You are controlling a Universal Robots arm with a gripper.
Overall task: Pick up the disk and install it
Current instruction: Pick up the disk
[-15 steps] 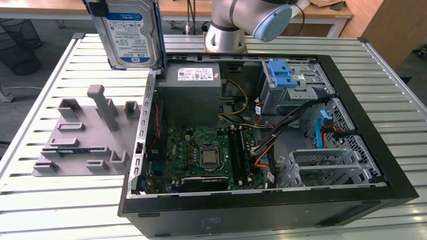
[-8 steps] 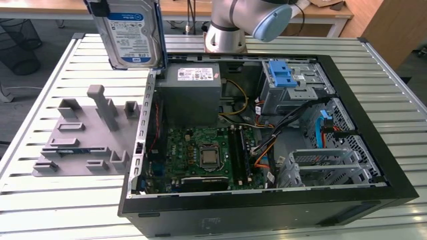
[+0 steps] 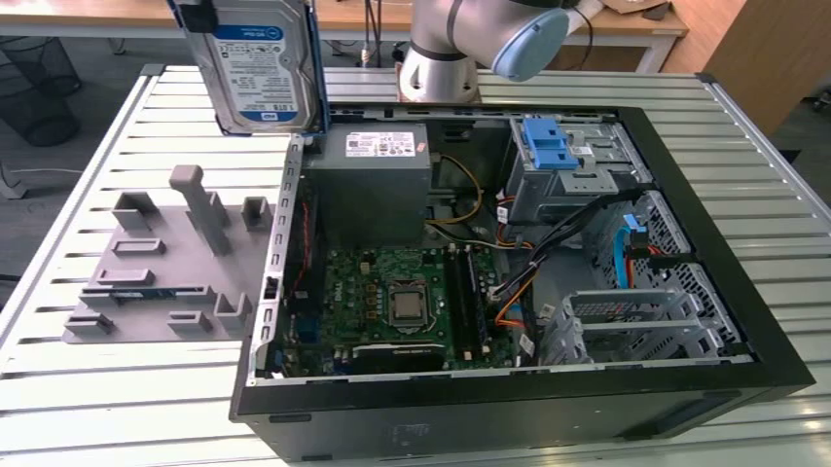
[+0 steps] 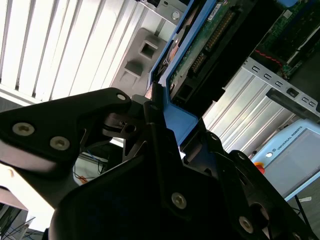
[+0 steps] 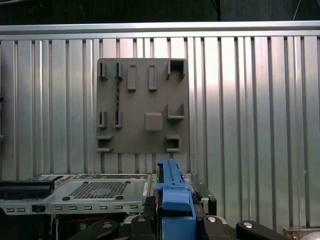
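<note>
The disk [image 3: 260, 68] hangs upright in the air above the far left corner of the open computer case [image 3: 520, 399] in the exterior view. Its white-and-blue label faces the camera and blue carrier rails run along its edges. My gripper [image 4: 159, 112] is shut on the disk's blue carrier frame. The disk's green circuit-board side [image 4: 207, 37] extends away from the fingers [image 4: 150, 107]. In the first wrist view the blue carrier edge [image 5: 172, 192] sits between the gripper's black jaws, above the case's edge.
Inside the case are a grey power supply [image 3: 370, 170], a motherboard [image 3: 389, 297], a drive bay with a blue latch [image 3: 552, 146] and an empty metal cage [image 3: 630, 321]. A grey fixture plate [image 3: 169, 268] lies on the slatted table [image 3: 91, 389]. The arm's base [image 3: 439, 68] stands behind the case.
</note>
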